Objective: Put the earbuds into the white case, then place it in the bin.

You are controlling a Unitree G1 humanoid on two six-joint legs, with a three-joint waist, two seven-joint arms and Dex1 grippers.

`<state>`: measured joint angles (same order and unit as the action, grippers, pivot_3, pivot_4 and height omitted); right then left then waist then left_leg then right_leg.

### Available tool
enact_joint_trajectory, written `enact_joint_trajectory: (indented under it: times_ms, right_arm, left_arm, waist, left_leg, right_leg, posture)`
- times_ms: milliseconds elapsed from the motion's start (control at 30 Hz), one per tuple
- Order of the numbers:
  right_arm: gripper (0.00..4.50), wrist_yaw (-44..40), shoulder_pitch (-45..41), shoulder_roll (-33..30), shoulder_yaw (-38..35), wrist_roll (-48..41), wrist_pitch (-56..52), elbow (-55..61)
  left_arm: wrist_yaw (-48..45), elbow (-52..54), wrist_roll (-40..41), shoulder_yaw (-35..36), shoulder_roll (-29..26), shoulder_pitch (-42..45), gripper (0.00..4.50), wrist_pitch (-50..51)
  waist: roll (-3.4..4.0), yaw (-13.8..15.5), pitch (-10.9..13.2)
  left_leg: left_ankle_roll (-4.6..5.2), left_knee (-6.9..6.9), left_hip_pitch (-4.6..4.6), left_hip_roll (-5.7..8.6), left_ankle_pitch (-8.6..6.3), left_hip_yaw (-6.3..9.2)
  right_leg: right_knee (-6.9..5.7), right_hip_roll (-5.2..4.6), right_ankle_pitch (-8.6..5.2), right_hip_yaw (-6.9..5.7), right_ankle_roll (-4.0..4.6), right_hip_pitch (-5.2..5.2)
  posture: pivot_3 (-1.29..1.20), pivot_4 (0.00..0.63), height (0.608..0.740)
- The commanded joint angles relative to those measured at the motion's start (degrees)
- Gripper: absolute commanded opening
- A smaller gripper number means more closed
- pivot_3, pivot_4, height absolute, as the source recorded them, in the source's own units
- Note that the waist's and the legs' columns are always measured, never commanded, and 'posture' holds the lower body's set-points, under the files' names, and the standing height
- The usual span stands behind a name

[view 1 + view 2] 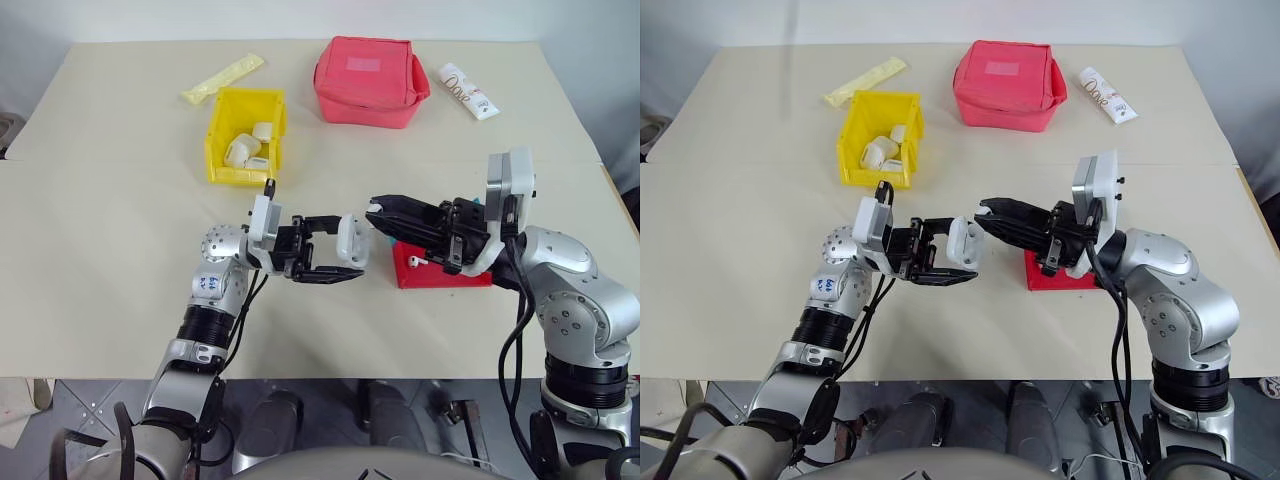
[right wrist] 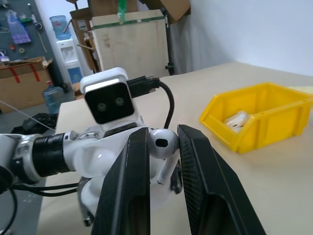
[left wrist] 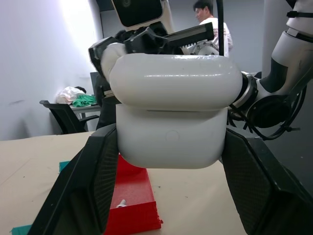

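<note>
Two arms meet above a wide tan worktop [image 1: 120, 250], where we are at the step of seating an earbud in its case. Far back sits a red pouch [image 1: 368, 82], and left of it the yellow bin [image 1: 222, 135], already holding several pale items and well apart from both arms. A red tray [image 1: 440, 272] lies under our right arm, with a second earbud [image 1: 419, 260] resting on it.

Our left claw [image 1: 335, 257] is clamped on the white case [image 1: 353, 240], held in the air with its lid open, fingers pressed on the lower body from both sides. Our right claw [image 2: 164, 161] is closed on one earbud [image 2: 164, 142], bulb pinched between the pads and stem hanging below, its tip just beside the case in the head views. From the right wrist, the earbud hangs directly in front of the case and the left claw.

In our judgement the step goes well if the stem is lined up with a socket before it goes in, the left arm stays motionless, and the right claw lets go only once the earbud sits down inside. A tilted stem could catch the rim, or the small glossy piece could slip and fall to the worktop.
</note>
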<state>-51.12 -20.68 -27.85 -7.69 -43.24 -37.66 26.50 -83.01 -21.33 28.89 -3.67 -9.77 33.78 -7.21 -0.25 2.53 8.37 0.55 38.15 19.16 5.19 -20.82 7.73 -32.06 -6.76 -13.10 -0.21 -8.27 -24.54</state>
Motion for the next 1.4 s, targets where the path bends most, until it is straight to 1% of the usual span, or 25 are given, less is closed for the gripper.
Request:
enact_joint_trajectory:
  times_ms: [33,267,500,667,1033,1100,1133,1400]
  right_arm:
    - [0.47,0.22,0.1,0.74,0.84,-0.32,2.52,0.45]
    - [0.47,-0.56,1.12,0.74,4.09,1.15,5.44,-0.65]
    - [0.47,-2.48,3.69,-0.17,6.72,6.47,11.63,-3.34]
    - [0.47,-5.59,6.12,-2.96,7.75,9.71,16.0,-4.42]
    - [0.47,-5.52,3.85,-6.68,8.71,8.96,14.02,-3.71]
    - [1.19,-5.69,3.13,-7.63,9.02,9.06,13.2,-3.37]
    - [1.43,-5.59,2.65,-7.92,8.98,8.96,12.85,-3.28]
    - [4.09,-4.75,-1.09,-8.93,6.65,7.56,11.24,-2.44]
  left_arm:
    - [-0.08,0.12,0.45,0.13,0.72,1.65,2.77,-0.14]
    - [1.5,0.08,0.23,0.04,2.1,1.79,2.77,0.78]
    - [2.89,-0.01,1.35,1.17,3.54,2.92,2.77,1.93]
    - [2.89,-0.77,1.6,2.16,3.69,3.61,2.77,1.69]
    - [2.11,-3.38,0.66,3.0,3.95,4.37,2.77,-1.23]
    - [1.9,-3.83,0.33,2.85,3.92,4.39,2.77,-1.99]
    - [1.82,-4.12,0.13,2.83,3.89,4.41,2.77,-2.36]
    - [0.59,-5.72,-1.0,2.64,3.42,3.96,2.77,-4.28]
  waist:
    - [0.0,-0.05,0.0]
    - [0.0,-0.11,0.0]
    - [0.0,-0.19,0.0]
    - [0.0,-0.19,0.0]
    - [0.0,-0.38,0.0]
    - [0.0,-0.38,0.0]
    - [0.0,-0.4,0.0]
    - [0.0,-0.21,0.0]
  left_leg:
    - [0.0,0.0,0.0,0.0,0.0,0.0]
    - [0.0,0.0,0.0,0.02,0.0,-0.01]
    - [0.0,-0.01,-0.01,0.04,0.0,-0.01]
    - [0.0,-0.01,-0.01,0.05,0.0,-0.01]
    - [-0.01,-0.02,-0.01,0.02,-0.01,-0.02]
    - [-0.01,-0.02,0.0,0.02,-0.01,-0.02]
    - [-0.01,-0.02,-0.01,0.02,-0.01,-0.01]
    - [-0.01,-0.01,0.0,0.01,-0.01,-0.01]
  right_leg:
    - [0.0,0.0,0.0,0.0,0.0,0.0]
    - [0.0,0.0,0.0,0.0,0.0,0.0]
    - [0.01,0.04,0.0,0.01,0.0,0.0]
    - [0.01,0.04,0.0,0.01,0.0,0.01]
    - [0.03,0.05,0.0,0.01,0.0,0.0]
    - [0.03,0.05,0.0,0.01,0.0,0.01]
    - [0.04,0.05,0.0,0.01,0.0,0.01]
    - [0.04,0.04,0.0,0.01,0.0,0.01]
  posture:
    - [0.0,0.15,0.74]
    - [0.0,0.15,0.74]
    - [0.0,0.15,0.74]
    - [0.0,0.15,0.74]
    - [0.0,0.15,0.74]
    - [0.0,0.15,0.74]
    - [0.0,0.15,0.74]
    - [0.0,0.15,0.74]
